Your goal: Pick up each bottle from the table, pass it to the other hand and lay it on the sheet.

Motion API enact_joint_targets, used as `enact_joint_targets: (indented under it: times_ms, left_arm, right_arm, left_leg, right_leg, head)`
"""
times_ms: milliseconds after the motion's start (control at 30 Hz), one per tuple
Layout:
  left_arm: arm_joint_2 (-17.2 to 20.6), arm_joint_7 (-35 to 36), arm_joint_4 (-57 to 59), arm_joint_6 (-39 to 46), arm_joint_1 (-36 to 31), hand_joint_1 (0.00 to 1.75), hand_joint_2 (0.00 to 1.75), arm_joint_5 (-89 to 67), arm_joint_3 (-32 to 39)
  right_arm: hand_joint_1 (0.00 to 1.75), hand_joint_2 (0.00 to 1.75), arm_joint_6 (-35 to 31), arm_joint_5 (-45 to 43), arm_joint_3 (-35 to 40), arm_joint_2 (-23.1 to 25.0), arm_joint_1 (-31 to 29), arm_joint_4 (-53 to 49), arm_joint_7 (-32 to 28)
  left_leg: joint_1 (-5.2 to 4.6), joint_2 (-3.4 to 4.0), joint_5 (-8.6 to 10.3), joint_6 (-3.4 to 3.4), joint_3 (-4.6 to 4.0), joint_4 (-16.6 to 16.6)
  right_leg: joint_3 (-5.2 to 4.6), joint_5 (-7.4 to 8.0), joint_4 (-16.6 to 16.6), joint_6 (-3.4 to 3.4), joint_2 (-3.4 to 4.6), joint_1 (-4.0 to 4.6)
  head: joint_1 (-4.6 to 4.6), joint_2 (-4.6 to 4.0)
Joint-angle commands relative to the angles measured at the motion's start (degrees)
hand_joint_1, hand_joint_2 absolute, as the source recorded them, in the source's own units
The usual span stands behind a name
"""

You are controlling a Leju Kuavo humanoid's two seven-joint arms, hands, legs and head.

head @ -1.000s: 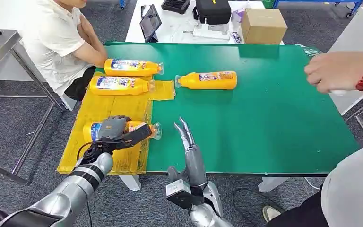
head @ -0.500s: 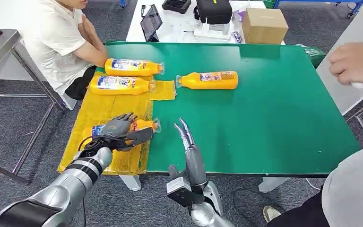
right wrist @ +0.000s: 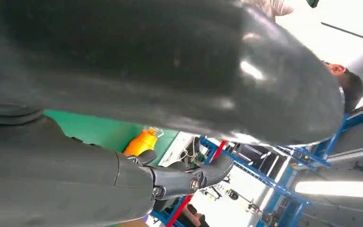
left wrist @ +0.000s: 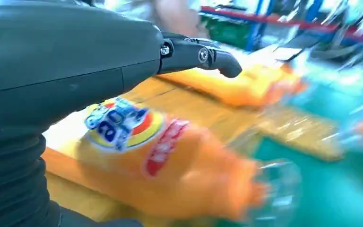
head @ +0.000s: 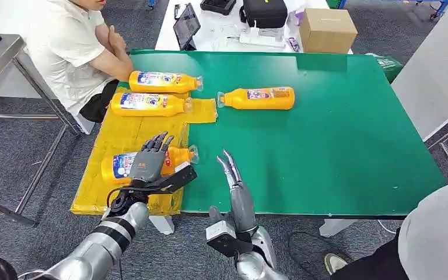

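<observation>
Four orange bottles lie on their sides on a green table (head: 338, 146), three of them on the yellow sheet (head: 125, 137) spread over the table's left end. The nearest bottle (head: 122, 164) rests at the sheet's near part, its clear cap pointing toward the bare green top; the robot's left hand (head: 150, 162) is over its middle with fingers spread and straight, gripping nothing, though whether the palm touches the bottle cannot be told. In the left wrist view the same bottle (left wrist: 170, 165) lies just beside the grey thumb (left wrist: 198, 54), free of it. Two more bottles lie side by side at the sheet's far end, the middle bottle (head: 147, 104) and the far bottle (head: 162, 81). The fourth bottle (head: 259, 98) lies alone on the bare green top, just beyond the sheet's right edge. The right hand (head: 233, 175) is at the table's near edge, fingers straight and close together, empty. A person in a white shirt (head: 64, 46) sits at the table's far left corner. A cardboard box (head: 325, 30) stands on the white table behind.
</observation>
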Motion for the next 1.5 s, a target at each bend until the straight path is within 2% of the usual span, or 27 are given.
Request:
enact_joint_targets:
  times_ms: [33,100,133,200,300,333,367,433,500,567,633,767,933,967,1033,1100,1233,1400,1500]
  left_arm:
    - [-1.9,-12.8,-27.0,4.2,11.9,0.0,1.75,15.2,-2.1]
    - [-1.6,-13.3,-29.9,3.7,13.0,0.0,1.75,17.2,-3.1]
    - [-1.5,-13.4,-32.6,3.1,14.3,0.0,1.75,19.5,-4.0]
    - [-0.4,-13.9,-35.6,1.7,17.2,0.0,1.75,23.4,-5.7]
    - [-1.9,-17.7,-37.6,-2.6,21.9,0.0,1.75,35.9,-6.2]
    - [-4.4,-20.0,-38.5,-1.3,23.7,0.0,1.75,41.8,-4.1]
    - [-6.1,-19.8,-37.7,-0.2,24.6,0.0,1.75,48.3,-2.7]
    - [-6.4,-18.1,-35.2,0.5,24.5,0.0,1.75,55.1,-2.7]
    - [-6.2,-18.4,-33.4,1.4,23.3,0.0,1.75,61.6,-1.6]
    - [-5.5,-19.1,-32.8,2.1,22.6,0.0,1.75,62.4,-1.9]
    - [-4.8,-19.1,-33.4,1.6,22.7,0.0,1.75,60.7,-3.7]
    - [-3.9,-17.9,-34.5,-1.0,23.8,0.0,1.75,58.3,-7.5]
    - [-3.5,-17.4,-33.6,0.9,23.5,0.0,1.75,53.8,-8.1]
    - [-2.6,-16.2,-32.5,0.7,23.1,0.0,1.75,50.5,-9.3]
    - [-2.8,-15.2,-32.4,-0.4,23.9,0.0,1.75,46.8,-8.8]
    - [-1.8,-14.5,-33.4,-3.9,24.3,0.0,1.75,44.2,-8.7]
    - [-2.0,-13.8,-34.5,-4.6,24.7,0.0,1.75,41.5,-7.9]
    - [-3.0,-12.6,-33.7,-7.4,23.8,0.0,1.75,41.5,-7.7]
    - [-3.0,-12.4,-34.0,-7.7,23.2,0.0,1.75,41.1,-8.0]
  right_arm:
    - [0.0,0.0,-1.7,1.4,1.1,-1.9,-0.1,2.6,-0.1]
    - [0.0,0.0,-1.7,1.5,0.8,-2.2,-0.1,3.0,-0.1]
    - [0.0,1.75,-1.7,2.2,-0.4,-2.5,-0.1,3.9,-0.1]
    - [0.0,1.75,-0.4,4.2,-4.6,-2.4,-0.4,8.8,-0.1]
    - [0.0,1.75,1.4,15.5,-9.8,-4.6,-2.8,16.4,9.3]
    - [0.0,1.75,0.3,20.1,-10.8,-5.2,-3.9,19.0,12.8]
    - [0.0,1.75,-1.7,24.8,-13.1,-5.8,-3.9,18.3,14.8]
    - [0.0,1.75,-1.7,33.3,-17.9,-5.7,-2.7,15.1,17.3]
    - [0.0,1.75,-1.6,38.7,-18.4,-6.4,-3.7,15.2,21.5]
    - [0.0,1.75,0.1,44.7,-17.0,-8.0,-5.5,17.0,28.9]
    - [0.0,1.75,2.1,43.7,-17.3,-8.9,-6.9,17.5,30.1]
    - [0.0,1.75,0.6,45.7,-16.6,-9.9,-8.4,17.7,30.7]
    - [0.0,1.75,1.8,45.6,-15.8,-10.1,-8.9,16.9,30.5]
    - [0.0,1.75,5.9,40.7,-16.8,-10.1,-8.9,16.5,28.9]
    - [0.0,1.75,8.3,38.8,-17.2,-11.2,-9.0,15.7,28.7]
    - [0.0,1.75,13.2,41.1,-16.6,-13.5,-10.7,17.4,33.0]
    - [0.0,1.75,14.3,42.8,-16.8,-13.9,-11.8,18.6,33.9]
    - [0.0,1.75,22.4,44.4,-14.1,-14.1,-15.3,22.7,37.4]
    - [0.0,1.75,22.7,45.1,-13.8,-13.8,-17.7,24.0,38.5]
  left_leg:
    - [-0.01,0.07,-0.08,0.14,0.09,0.0]
    - [-0.02,0.08,-0.06,0.12,-0.09,0.0]
    - [0.01,0.15,-0.09,0.11,-0.12,0.0]
    - [0.0,0.06,-0.02,0.06,-0.22,0.0]
    - [-0.04,0.11,-0.03,0.1,-0.09,-0.1]
    - [-0.03,0.13,-0.03,0.15,-0.01,-0.2]
    - [-0.05,0.11,-0.02,0.13,-0.05,-0.2]
    - [-0.05,0.02,-0.01,0.13,-0.2,-0.1]
    - [-0.07,0.01,-0.03,0.2,-0.13,-0.1]
    - [-0.13,-0.02,0.01,0.13,-0.25,-0.1]
    - [-0.1,0.08,0.0,0.11,-0.23,-0.1]
    - [-0.11,0.08,-0.02,0.13,-0.23,0.0]
    - [-0.1,0.1,-0.05,0.14,-0.17,-0.1]
    - [-0.1,0.07,-0.03,0.09,-0.25,0.0]
    - [-0.1,0.06,-0.02,0.09,-0.24,0.0]
    - [-0.1,0.11,-0.02,0.16,-0.09,-0.1]
    - [-0.12,0.11,0.0,0.08,-0.32,0.0]
    - [-0.08,0.04,0.03,0.12,-0.26,0.0]
    - [-0.08,0.12,0.04,0.17,-0.2,0.0]
  right_leg:
    - [0.09,-0.06,-0.1,-0.14,-0.06,0.04]
    - [-0.08,-0.03,-0.1,-0.11,-0.02,0.02]
    - [-0.14,-0.02,-0.1,-0.11,0.05,0.05]
    - [-0.23,0.0,-0.1,-0.06,-0.02,0.02]
    - [-0.11,0.01,-0.2,-0.08,0.02,-0.01]
    - [-0.01,0.03,-0.2,-0.09,0.01,0.01]
    - [-0.06,0.03,-0.2,-0.07,0.0,-0.01]
    - [-0.17,0.02,-0.1,-0.05,-0.07,-0.02]
    - [-0.06,0.0,-0.2,-0.12,-0.13,-0.02]
    - [-0.22,0.01,-0.1,-0.1,-0.11,-0.11]
    - [-0.22,0.04,-0.1,-0.13,-0.03,-0.07]
    - [-0.24,0.02,-0.1,-0.11,-0.02,-0.09]
    - [-0.17,-0.01,-0.1,-0.13,-0.04,-0.07]
    - [-0.25,0.0,-0.1,-0.09,-0.02,-0.09]
    - [-0.25,0.01,-0.1,-0.09,-0.03,-0.08]
    - [-0.1,0.02,-0.1,-0.19,-0.04,-0.06]
    - [-0.34,0.04,0.0,-0.04,0.03,-0.11]
    - [-0.24,0.05,-0.1,-0.07,-0.06,-0.07]
    - [-0.2,0.09,-0.1,-0.1,-0.01,-0.06]
  head:
    - [0.04,0.0]
    - [0.0,0.0]
    - [0.04,0.0]
    - [0.0,0.0]
    - [0.0,0.0]
    - [0.04,0.0]
    - [-0.02,0.0]
    - [0.02,0.0]
    - [0.02,0.0]
    - [0.04,0.0]
    - [0.0,0.0]
    - [0.02,0.0]
    - [0.02,0.0]
    - [0.0,0.0]
    - [0.0,0.0]
    - [0.0,0.0]
    - [0.0,0.0]
    - [0.02,0.0]
    - [0.0,0.0]
